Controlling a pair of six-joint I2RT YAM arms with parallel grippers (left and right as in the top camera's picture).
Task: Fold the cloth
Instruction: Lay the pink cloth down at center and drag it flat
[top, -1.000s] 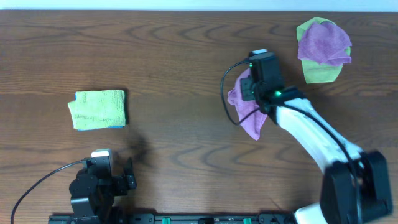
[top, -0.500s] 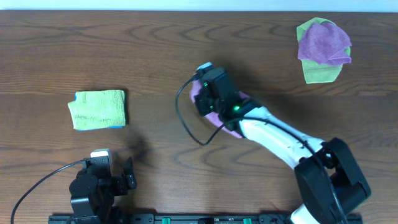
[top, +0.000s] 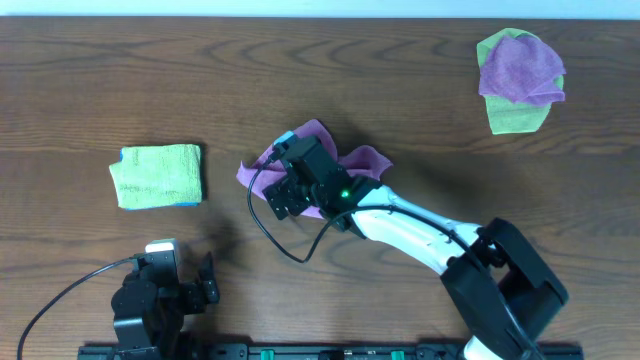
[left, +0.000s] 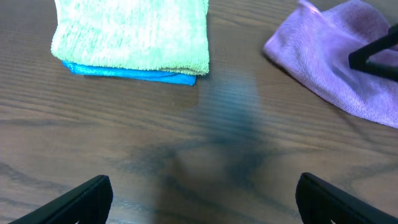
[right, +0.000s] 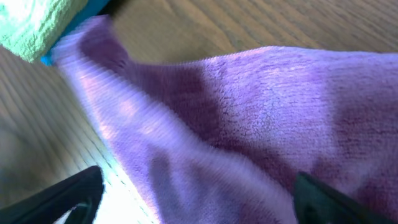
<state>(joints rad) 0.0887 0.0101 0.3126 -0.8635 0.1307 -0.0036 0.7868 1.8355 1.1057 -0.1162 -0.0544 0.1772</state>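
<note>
We have the purple cloth (top: 358, 158) crumpled at the table's middle under our right gripper (right: 196, 202), fingers spread. No fold made yet; a green cloth (top: 158, 176) lies folded toward the left edge. Left gripper (left: 205, 199) spread, near edge

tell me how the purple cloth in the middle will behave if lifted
Probably floppy: the purple cloth lies in rumpled folds, so it should sag when lifted. Likely light, being thin. Its fuzzy pile may grip the wooden table when pushed.
</note>
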